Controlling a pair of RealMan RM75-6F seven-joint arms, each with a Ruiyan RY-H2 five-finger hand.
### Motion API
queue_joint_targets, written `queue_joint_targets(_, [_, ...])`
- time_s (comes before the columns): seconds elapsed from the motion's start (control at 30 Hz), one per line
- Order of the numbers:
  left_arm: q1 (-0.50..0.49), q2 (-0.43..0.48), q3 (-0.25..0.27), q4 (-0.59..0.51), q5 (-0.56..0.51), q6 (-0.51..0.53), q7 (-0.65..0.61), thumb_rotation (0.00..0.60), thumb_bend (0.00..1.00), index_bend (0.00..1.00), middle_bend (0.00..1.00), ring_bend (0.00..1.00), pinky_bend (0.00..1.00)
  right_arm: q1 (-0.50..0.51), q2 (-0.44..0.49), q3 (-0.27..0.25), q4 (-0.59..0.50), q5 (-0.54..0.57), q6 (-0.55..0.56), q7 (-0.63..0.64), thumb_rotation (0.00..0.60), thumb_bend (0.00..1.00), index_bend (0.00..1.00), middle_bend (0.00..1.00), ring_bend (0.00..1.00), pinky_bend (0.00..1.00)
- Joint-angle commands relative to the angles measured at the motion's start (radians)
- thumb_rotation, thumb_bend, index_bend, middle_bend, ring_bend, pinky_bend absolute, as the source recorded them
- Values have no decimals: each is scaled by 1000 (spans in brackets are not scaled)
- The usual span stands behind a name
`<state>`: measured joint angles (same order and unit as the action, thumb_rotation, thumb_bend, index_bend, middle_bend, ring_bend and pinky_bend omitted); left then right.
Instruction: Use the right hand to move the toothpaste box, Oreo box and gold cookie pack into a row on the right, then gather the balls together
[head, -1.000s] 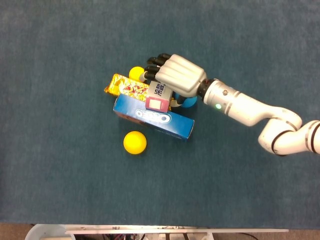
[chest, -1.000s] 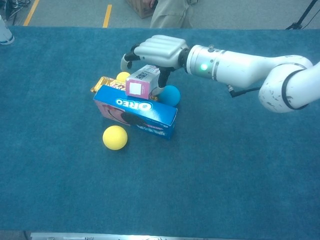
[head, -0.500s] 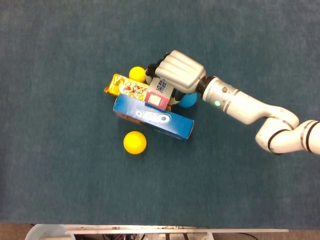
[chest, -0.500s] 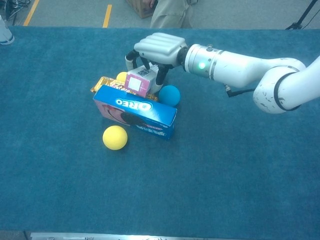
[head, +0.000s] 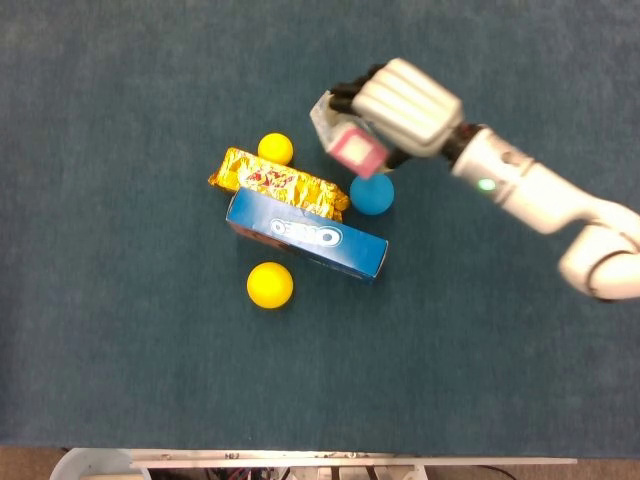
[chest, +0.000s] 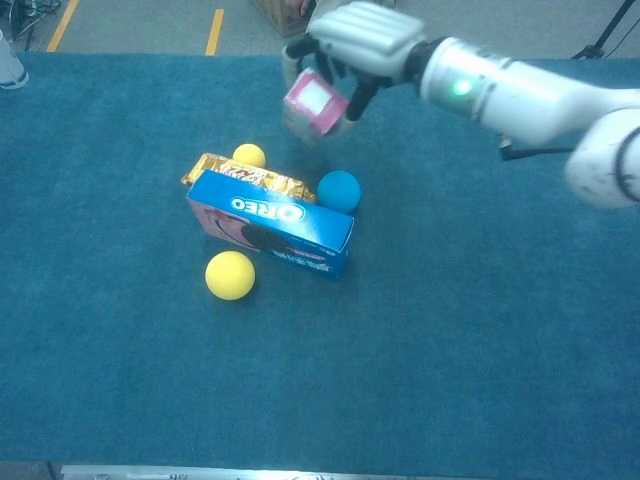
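My right hand (head: 405, 105) (chest: 365, 35) holds the pink-ended toothpaste box (head: 347, 142) (chest: 310, 102) in the air, above and behind the blue ball (head: 372, 194) (chest: 339, 190). The blue Oreo box (head: 306, 234) (chest: 270, 224) lies on the cloth with the gold cookie pack (head: 278, 183) (chest: 240, 175) right behind it. One yellow ball (head: 275, 148) (chest: 249, 155) sits behind the gold pack. A second yellow ball (head: 270, 285) (chest: 230, 275) lies in front of the Oreo box. My left hand does not show in either view.
A blue cloth (head: 120, 330) (chest: 480, 340) covers the table. A person's legs (chest: 345, 25) and yellow floor tape (chest: 215, 30) lie beyond the far edge. A pale rim (head: 90, 465) shows at the near edge.
My right hand closed on the toothpaste box, lifted it off the pile and carried it up and to the right. The Oreo box, gold pack and balls stayed put.
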<state>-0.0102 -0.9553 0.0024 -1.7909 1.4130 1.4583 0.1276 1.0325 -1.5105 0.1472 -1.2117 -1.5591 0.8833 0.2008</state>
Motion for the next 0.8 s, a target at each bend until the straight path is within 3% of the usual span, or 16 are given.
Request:
queue_joint_targets(0.03, [-12,-9,-5,8,-1,-14,-2,600,314,74,107,26,74,-65,106,-49,-87,-38,67,-6,600,0,671,593,526,517])
queue_joint_targets(0.23, [-35,-30,-13,17,2,-39,1,600,314,74,107,26,74,-132,211,-135,-147,-101,115,-11,600,0,671,594,527,525])
queue_joint_targets(0.43, [-48,-42,-13,13,6,-53,15,600,314,74,108,26,74,-174,261,-205,-140,-161,139,-4,600,0,672,595,529,525])
queue_joint_targets(0.8, [-47,-42,-14,3,0,-44,22,600,313,74,108,26,74,-219,285,-260,-106,-217,174,6,600,0,677,595,529,526])
